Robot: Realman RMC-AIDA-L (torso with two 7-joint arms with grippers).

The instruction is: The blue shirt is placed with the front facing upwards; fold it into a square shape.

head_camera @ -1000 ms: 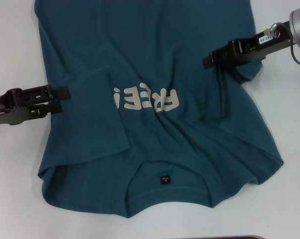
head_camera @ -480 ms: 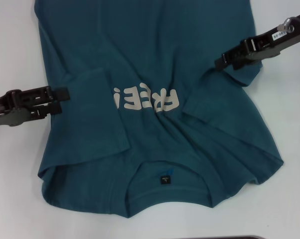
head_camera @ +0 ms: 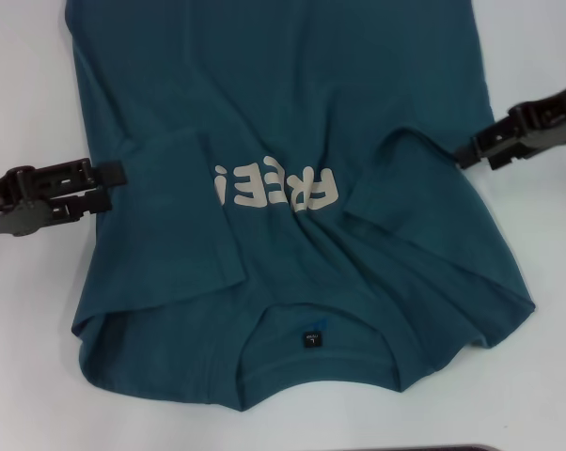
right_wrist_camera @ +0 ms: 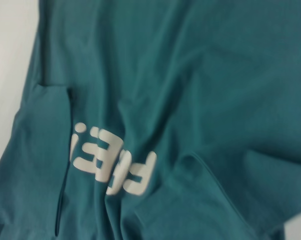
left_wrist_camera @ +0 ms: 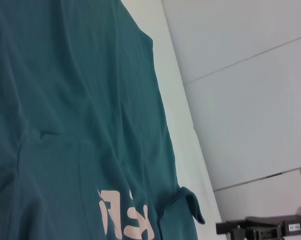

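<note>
The shirt (head_camera: 292, 188), soft wrinkled teal cotton with cream block lettering (head_camera: 278, 186), lies spread on the white table (head_camera: 29, 376), both sleeves folded inward; the left gripper (head_camera: 114, 178) and right gripper (head_camera: 466, 152) sit at its edges, empty, opening unclear.

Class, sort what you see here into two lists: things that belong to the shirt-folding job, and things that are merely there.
Belongs to the job:
shirt
left pincer, at the shirt's edge
right pincer, beside the shirt

Merely there:
table
</note>
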